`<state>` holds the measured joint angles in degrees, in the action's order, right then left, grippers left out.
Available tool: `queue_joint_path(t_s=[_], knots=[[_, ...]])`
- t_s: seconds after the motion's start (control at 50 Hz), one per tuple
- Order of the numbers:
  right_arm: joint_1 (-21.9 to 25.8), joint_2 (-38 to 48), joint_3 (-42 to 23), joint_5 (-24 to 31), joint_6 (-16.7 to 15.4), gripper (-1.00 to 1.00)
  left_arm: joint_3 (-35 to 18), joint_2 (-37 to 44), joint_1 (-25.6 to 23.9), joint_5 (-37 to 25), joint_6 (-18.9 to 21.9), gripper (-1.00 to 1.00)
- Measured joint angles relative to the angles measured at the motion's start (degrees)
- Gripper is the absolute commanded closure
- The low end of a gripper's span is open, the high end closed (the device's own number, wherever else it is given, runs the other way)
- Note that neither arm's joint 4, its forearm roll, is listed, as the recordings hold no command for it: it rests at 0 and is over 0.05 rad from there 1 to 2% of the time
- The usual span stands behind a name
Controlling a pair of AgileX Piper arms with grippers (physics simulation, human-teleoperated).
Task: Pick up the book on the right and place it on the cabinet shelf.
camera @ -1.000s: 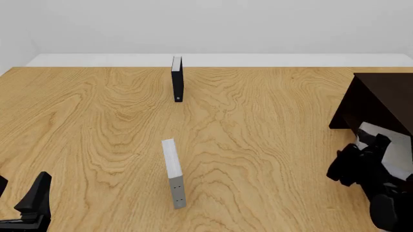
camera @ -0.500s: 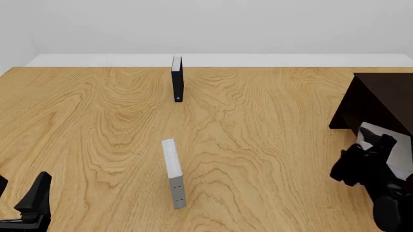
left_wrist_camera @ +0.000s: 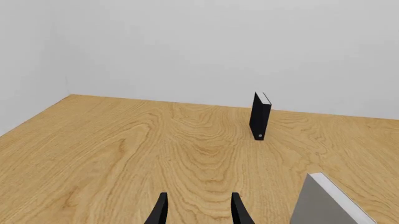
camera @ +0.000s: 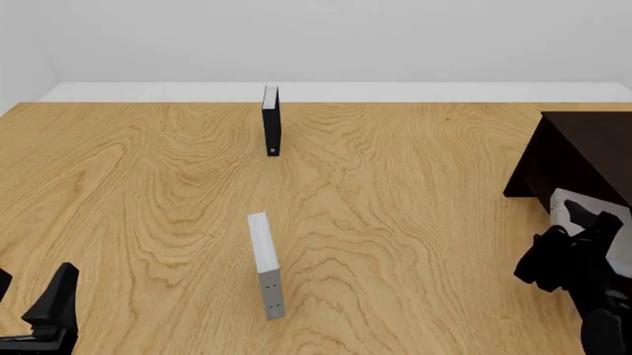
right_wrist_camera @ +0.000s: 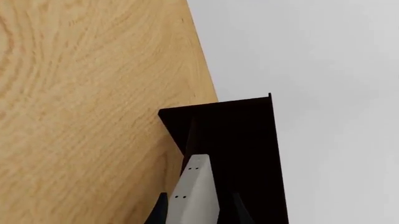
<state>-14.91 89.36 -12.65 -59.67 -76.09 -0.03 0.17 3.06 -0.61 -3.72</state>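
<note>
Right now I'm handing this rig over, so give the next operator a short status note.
Right tool: shut on the book, held off the table next to the cabinet shelf.
Left tool: open, holding nothing, low at the table's near left.
Done: the book is picked up and carried to the cabinet.
Left: get it onto the shelf, release, pull back.
The thin grey-white book and the black book stand upright mid-table; leave them.

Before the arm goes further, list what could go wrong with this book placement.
The right claw grips the book only near one end, so it might tilt or slip. The book is close to the dark cabinet; its edge could catch the cabinet's front instead of entering the shelf.
</note>
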Motion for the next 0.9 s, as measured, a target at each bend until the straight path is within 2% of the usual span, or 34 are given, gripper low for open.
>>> queue_joint_path(t_s=[0.36, 0.9], knots=[[-1.9, -1.4, 0.6, 0.7, 0.1, -1.00, 0.0, 0.0, 0.0, 0.0, 0.0, -1.00], [-4.8, -5.3, 0.4, 5.0, 0.7, -1.00, 0.0, -0.1, 0.2, -0.1, 0.1, -1.00]])
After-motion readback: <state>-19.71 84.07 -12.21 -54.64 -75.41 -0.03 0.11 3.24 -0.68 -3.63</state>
